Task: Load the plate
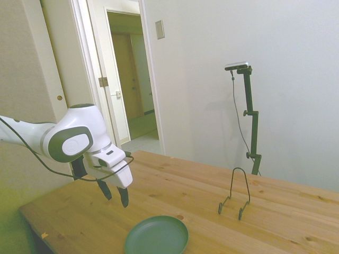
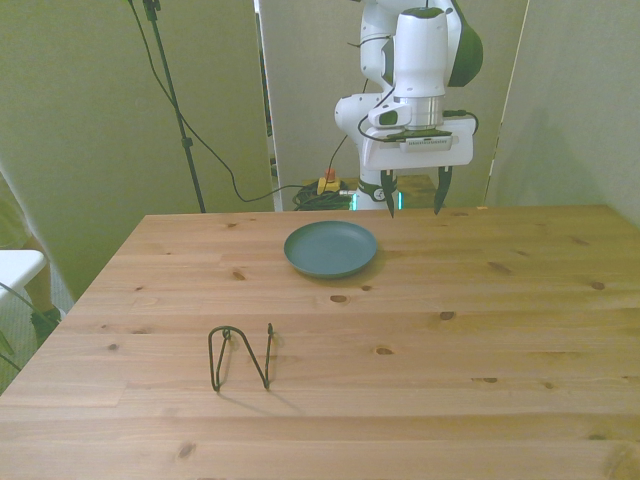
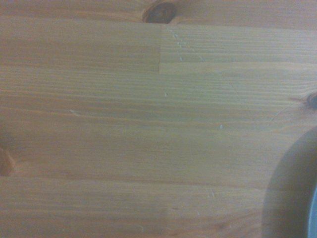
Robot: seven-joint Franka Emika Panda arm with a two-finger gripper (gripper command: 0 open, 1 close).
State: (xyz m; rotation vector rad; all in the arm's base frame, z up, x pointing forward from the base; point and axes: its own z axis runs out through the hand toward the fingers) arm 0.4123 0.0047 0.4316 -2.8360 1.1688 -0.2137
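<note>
The dark teal-green plate [image 1: 157, 235] [image 2: 330, 248] lies flat on the wooden table [image 2: 400, 330], near its far edge in the front view. My gripper [image 1: 115, 194] [image 2: 413, 200] hangs open above the table, empty, a little behind the plate and toward the front view's right. Its fingers point down and are apart from the plate. In the wrist view only bare wood shows, with the plate's shadow and a sliver of its rim [image 3: 313, 213] at one corner.
A thin black wire stand [image 1: 235, 198] [image 2: 240, 357] stands upright on the table, nearer the front edge toward the front view's left, well apart from the plate. Cables and a tripod pole [image 2: 175, 100] stand behind the table.
</note>
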